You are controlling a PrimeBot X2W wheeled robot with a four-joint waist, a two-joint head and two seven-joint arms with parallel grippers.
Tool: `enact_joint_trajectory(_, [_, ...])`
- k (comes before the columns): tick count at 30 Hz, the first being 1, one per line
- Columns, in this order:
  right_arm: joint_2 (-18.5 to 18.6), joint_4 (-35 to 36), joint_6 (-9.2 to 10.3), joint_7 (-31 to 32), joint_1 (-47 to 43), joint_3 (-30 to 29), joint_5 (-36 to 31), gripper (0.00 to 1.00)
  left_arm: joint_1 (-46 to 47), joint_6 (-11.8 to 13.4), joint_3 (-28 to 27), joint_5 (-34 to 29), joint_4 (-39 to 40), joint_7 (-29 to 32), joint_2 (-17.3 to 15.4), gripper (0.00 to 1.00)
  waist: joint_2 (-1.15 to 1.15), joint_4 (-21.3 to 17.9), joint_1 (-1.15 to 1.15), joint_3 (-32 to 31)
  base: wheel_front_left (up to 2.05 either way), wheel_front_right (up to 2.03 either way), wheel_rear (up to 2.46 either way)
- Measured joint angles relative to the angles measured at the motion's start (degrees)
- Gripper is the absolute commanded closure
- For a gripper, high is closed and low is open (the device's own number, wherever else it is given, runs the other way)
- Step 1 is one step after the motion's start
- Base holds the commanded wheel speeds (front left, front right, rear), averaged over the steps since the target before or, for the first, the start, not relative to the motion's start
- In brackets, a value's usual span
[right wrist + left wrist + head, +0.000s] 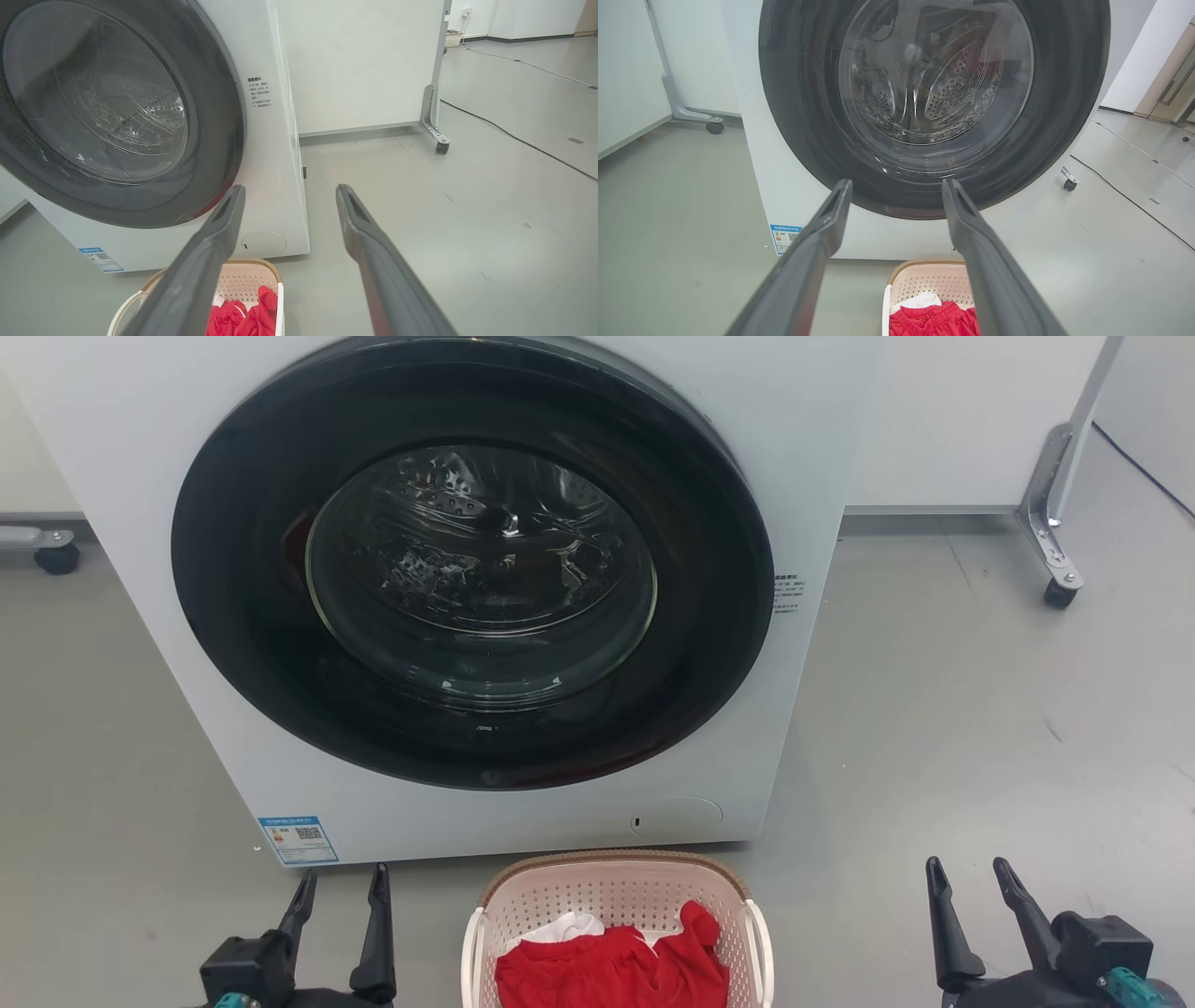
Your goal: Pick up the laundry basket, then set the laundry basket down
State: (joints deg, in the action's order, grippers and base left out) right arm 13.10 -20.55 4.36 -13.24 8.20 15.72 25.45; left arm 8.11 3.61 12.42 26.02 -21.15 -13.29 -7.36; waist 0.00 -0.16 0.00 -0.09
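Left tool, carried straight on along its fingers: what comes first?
Probably the washing machine door, at its dark lower rim; depth unclear. The laundry basket sits below the left tool's line.

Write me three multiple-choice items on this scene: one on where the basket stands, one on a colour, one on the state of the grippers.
1. Where does the pale pink-beige perforated plastic laundry basket stand relative to the white front-loading washing machine?
A. On top of it
B. On the grey floor in front of it
C. Inside its drum

2. What colour is the big crumpled garment in the basket?
A. Blue
B. Red
C. Green

3. How are the left gripper and the right gripper?
A. Both open and empty
B. Both shut on the basket's handles
C. Left one shut on the garment

Answers: 1 B, the basket sits on the floor at the machine's foot. 2 B, red cloth lies heaped in the basket. 3 A, both pairs of jaws stand apart, one on either side of the basket, with nothing between them.
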Motion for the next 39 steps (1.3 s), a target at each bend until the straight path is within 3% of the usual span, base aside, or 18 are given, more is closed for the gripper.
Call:
enact_joint_trajectory(8, [0.48,-0.37,0.75,-1.04,0.65,1.18,-4.25,0.00,0.05,0.60,0.30,-4.48,-0.78,-1.04,0.01,0.00,0.00,0.01,0.00,-0.04,0.00,0.00,0.00])
enact_joint_trajectory(39, [-0.45,-0.88,1.13,-1.04,0.35,-1.26,-4.08,0.00,0.04,0.92,-1.26,-5.08,-3.61,-1.04,1.02,0.00,0.00,0.11,0.00,0.03,0.00,0.00,0.00])
